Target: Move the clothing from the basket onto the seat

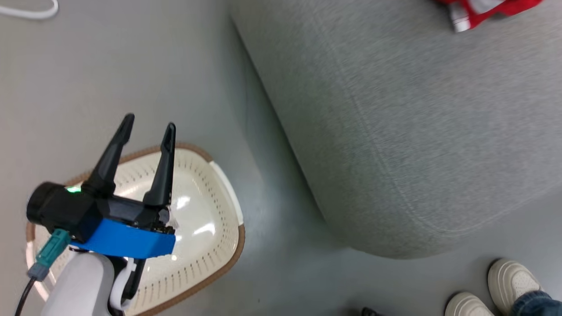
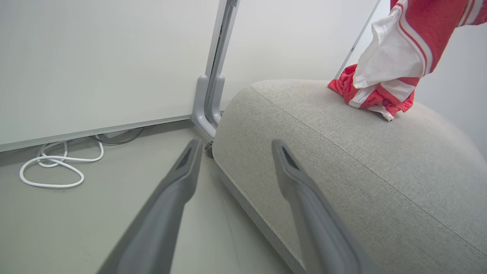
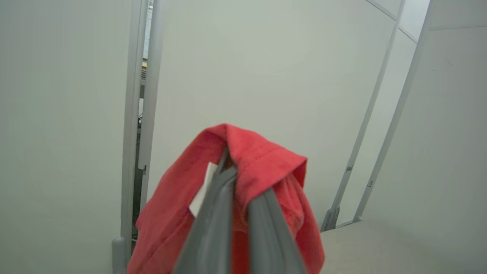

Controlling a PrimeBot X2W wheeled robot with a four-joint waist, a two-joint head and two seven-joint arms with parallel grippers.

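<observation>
Red garment (image 3: pixel 266 160) hanging over the sofa (image 1: pixel 395 131)
Basket (image 1: pixel 210 263) looks empty; right gripper (image 3: pixel 239 182) jaws grasp the garment, left gripper (image 1: pixel 149 121) jaws released.

- Nothing here you can actually read: no words, numbers or brand marks come through in any view.
- The closest you get is the small white tag (image 3: pixel 201 190) on the red clothing (image 3: pixel 266 163) pinched in your right hand (image 3: pixel 230 171). It's angled away and too small, so you can't tell whether anything's printed on it.
- The pale shoes (image 1: pixel 511 276) at the bottom corner of the head view are too blurry for you to pick out any logo.
</observation>
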